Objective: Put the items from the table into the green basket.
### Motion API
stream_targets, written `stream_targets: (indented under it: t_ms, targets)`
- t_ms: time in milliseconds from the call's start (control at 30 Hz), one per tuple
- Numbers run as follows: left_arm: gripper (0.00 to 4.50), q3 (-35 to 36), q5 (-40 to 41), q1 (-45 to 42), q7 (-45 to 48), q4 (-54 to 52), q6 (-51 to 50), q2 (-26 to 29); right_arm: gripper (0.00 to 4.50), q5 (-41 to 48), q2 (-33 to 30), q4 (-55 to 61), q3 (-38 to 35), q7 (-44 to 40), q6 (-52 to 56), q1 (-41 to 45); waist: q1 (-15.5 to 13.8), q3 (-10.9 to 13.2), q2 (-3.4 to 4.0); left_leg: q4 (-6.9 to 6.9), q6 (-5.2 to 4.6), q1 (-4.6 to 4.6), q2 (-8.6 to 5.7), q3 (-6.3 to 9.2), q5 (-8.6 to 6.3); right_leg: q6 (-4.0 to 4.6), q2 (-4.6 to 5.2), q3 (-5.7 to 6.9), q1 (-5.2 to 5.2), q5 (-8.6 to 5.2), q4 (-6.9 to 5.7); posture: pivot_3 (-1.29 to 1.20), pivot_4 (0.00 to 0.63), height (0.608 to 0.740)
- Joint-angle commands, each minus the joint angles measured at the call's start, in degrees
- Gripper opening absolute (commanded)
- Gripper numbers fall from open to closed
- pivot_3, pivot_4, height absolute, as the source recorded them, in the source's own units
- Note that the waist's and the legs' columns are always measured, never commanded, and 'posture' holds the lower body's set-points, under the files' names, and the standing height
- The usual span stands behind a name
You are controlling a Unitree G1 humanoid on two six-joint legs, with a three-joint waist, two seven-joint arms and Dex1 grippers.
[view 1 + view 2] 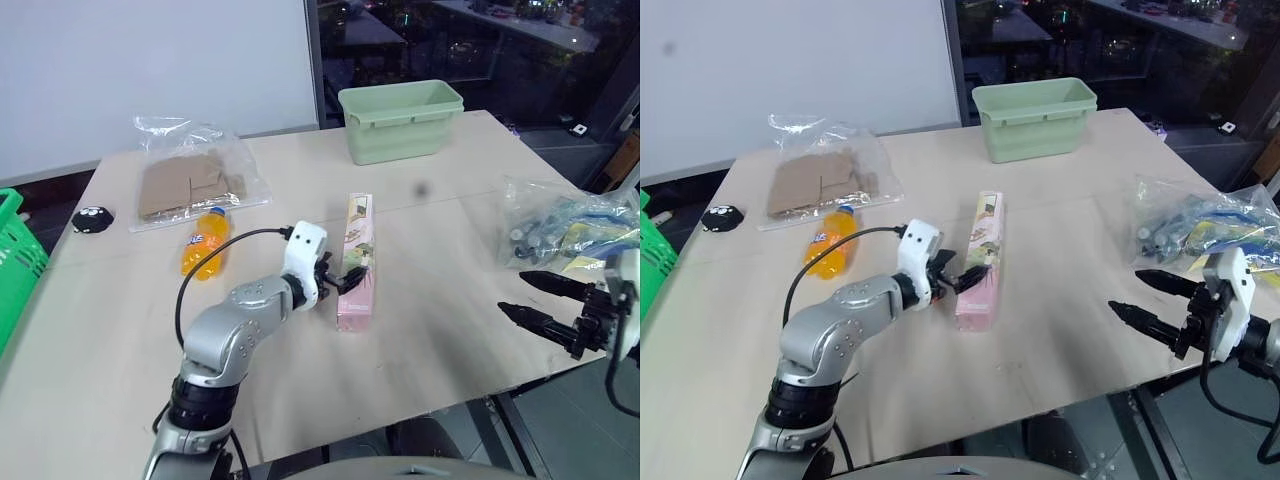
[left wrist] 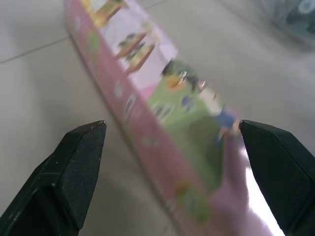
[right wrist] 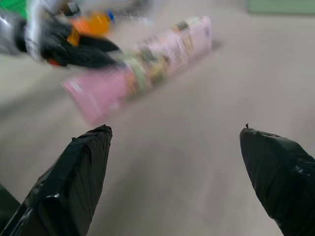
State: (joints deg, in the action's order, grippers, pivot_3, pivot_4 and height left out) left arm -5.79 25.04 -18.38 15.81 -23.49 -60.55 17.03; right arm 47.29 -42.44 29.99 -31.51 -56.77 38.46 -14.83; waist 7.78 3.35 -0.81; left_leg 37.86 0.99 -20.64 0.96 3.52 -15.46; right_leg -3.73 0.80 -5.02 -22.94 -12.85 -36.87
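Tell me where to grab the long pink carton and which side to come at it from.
Grip the pink carton across its narrow width near the end closest to the robot, coming from its left side. It lies flat on the table, long axis running away from the robot, and the open left gripper already straddles that end; the long sides probably give the fingers flat faces.

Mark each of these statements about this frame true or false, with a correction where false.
1. The left gripper is open, its fingers on either side of the long pink carton. True.
2. The orange soda bottle stands upright. False: it lies on its side on the table.
3. The right gripper holds the bag of blue-yellow goods. False: it is open and empty, short of the bag.
4. The bag of cardboard pieces lies beyond the bottle. True.
5. The carton is in the green basket. False: it is on the table.
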Motion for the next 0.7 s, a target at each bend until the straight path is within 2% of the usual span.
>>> stream_targets:
  t_ms: [33,267,367,467,600,633,700]
  targets:
    - [4.50,-1.34,-0.99,-2.67,-1.86,1.70,-2.59,-1.86,4.41,2.67,0.16,5.05,-4.09,-0.28,-1.02,-4.30,0.29,-0.12,-0.07,0.00,0.00,0.00,-0.01,0.02,0.00,-0.01,0.00,0.01,0.00,-0.01,0.01,-0.23,0.000,0.740]
    - [4.50,-6.69,-4.90,-3.94,-3.77,8.66,-4.91,-4.54,4.41,7.92,0.93,8.60,-6.92,-0.38,-2.42,-7.82,2.45,-0.40,-0.03,0.00,0.01,-0.02,-0.11,-0.02,-0.01,0.09,0.03,-0.14,0.17,-0.10,0.08,-0.28,0.000,0.740]
    - [4.50,-6.47,-6.65,-4.65,-4.80,11.65,-3.76,-6.12,4.41,9.12,1.38,9.96,-8.37,-1.89,-4.58,-9.19,2.96,-0.77,0.01,0.00,0.01,0.06,-0.22,0.05,-0.01,0.07,0.06,-0.16,0.41,-0.15,0.14,-0.30,0.000,0.740]
    - [4.50,-6.47,-7.89,-4.41,-5.01,13.33,-3.27,-6.54,4.41,9.74,1.39,10.48,-9.71,-3.95,-6.50,-11.00,3.78,-0.87,-0.11,0.01,0.02,0.34,-0.35,0.13,-0.01,0.04,0.08,-0.27,0.55,-0.18,0.19,-0.31,0.000,0.740]
    - [4.50,-6.58,-9.32,-3.80,-4.73,13.89,-2.99,-5.63,4.41,8.84,1.81,8.50,-11.02,-9.38,-10.54,-13.27,5.49,-0.94,-0.19,-0.02,0.29,0.91,-0.39,0.23,-0.18,-0.05,0.11,-0.29,1.35,-0.24,0.59,-0.31,0.000,0.740]
    - [4.08,-6.20,-9.36,-3.77,-4.65,13.80,-3.16,-5.59,4.50,8.68,1.75,7.90,-11.22,-9.96,-11.02,-13.56,5.86,-0.94,-0.18,-0.04,0.31,0.81,-0.45,0.27,-0.19,-0.05,0.13,-0.30,1.39,-0.24,0.74,-0.31,0.000,0.740]
    - [3.67,-5.33,-9.70,-3.87,-5.10,13.36,-3.88,-5.43,4.50,8.00,1.70,6.48,-11.37,-10.59,-12.33,-13.46,6.46,-1.02,-0.23,-0.06,0.31,0.82,-0.48,0.27,-0.19,-0.06,0.18,-0.33,1.52,-0.23,0.92,-0.31,0.000,0.740]
